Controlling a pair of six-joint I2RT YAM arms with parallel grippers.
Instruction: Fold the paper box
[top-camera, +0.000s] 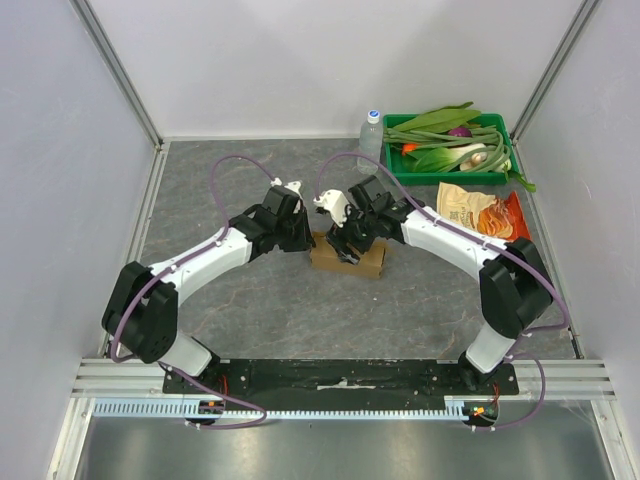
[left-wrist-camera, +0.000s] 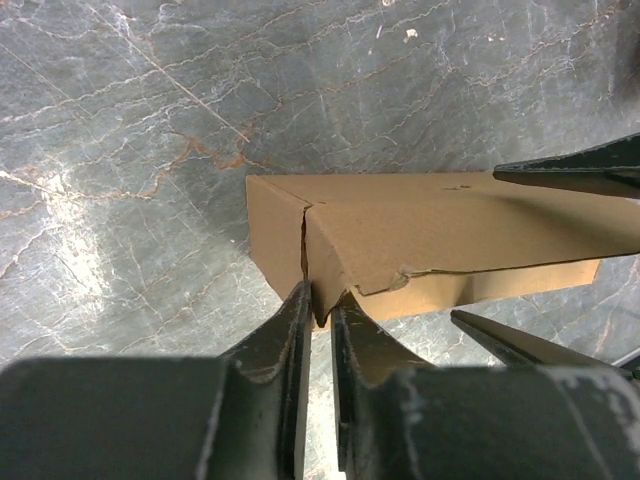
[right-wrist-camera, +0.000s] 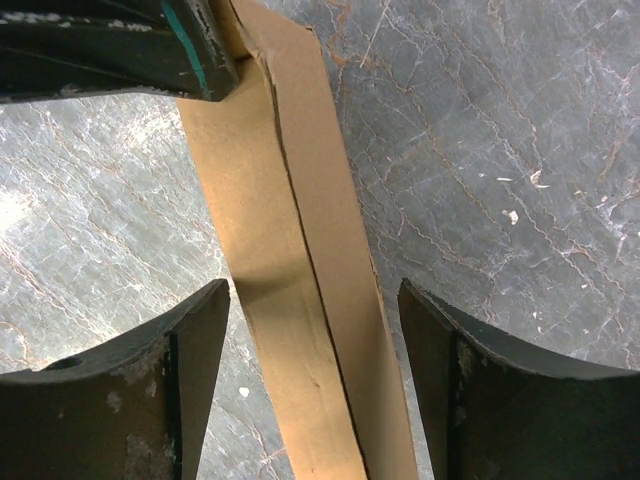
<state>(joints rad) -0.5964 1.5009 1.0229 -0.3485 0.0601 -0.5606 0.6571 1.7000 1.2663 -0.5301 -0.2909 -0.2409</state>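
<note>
Paper box (top-camera: 347, 255) was plain brown cardboard, matt, with one creased edge ragged and fibrous. Surface (top-camera: 250, 300) looked like grey veined stone, smooth with a soft sheen. Left claw (left-wrist-camera: 320, 298) and right claw (right-wrist-camera: 312, 320) were black hard plastic, matt, scuffed with pale wear marks. Arm shells (top-camera: 205, 258) were glossy white plastic and the cables (top-camera: 225, 170) smooth purple sheathing. At 1 o'clock the bin (top-camera: 392, 165) was smooth green plastic and the bottle (top-camera: 371, 140) clear plastic. Snack bag (top-camera: 478, 210) at 2 o'clock was glossy crinkled film. Rail (top-camera: 120, 380) at 6 o'clock looked like brushed aluminium.
</note>
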